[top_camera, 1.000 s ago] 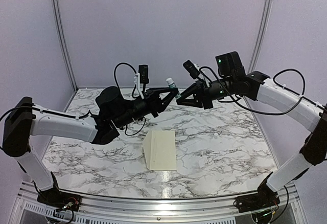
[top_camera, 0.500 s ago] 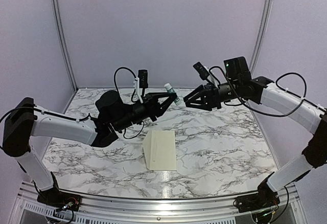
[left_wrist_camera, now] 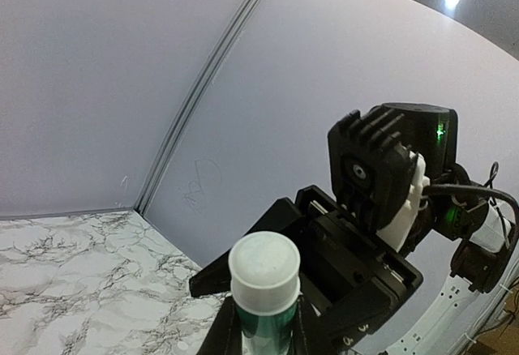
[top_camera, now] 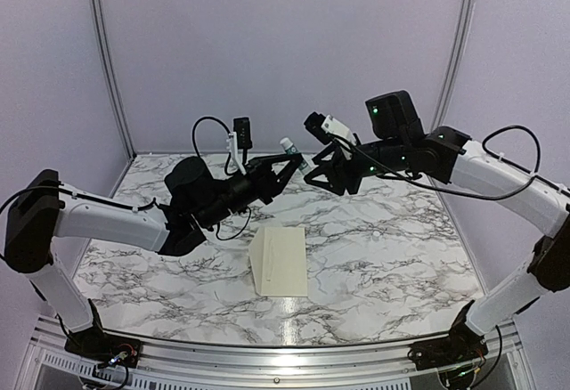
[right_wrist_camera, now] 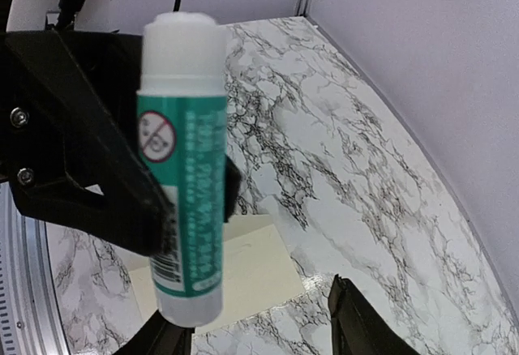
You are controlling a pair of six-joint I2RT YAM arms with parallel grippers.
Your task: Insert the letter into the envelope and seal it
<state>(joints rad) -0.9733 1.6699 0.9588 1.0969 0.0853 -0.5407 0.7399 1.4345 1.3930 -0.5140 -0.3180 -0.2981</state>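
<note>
Left pincer (top_camera: 287,163) clenched the uncapped glue stick (right_wrist_camera: 182,201) aloft; right pincer (top_camera: 312,170) stood released, just beside its lower end. Envelope (top_camera: 283,261) lay flat on the bench (top_camera: 401,256) below. Letter not seen apart, presumably inside; gluing and sealing were left to do.

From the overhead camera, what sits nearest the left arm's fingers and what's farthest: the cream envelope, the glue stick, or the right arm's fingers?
1. Glue stick: clamped in the left arm's fingers, midair.
2. Right arm's fingers: just right of it, open.
3. Envelope: flat on the table below.
</note>
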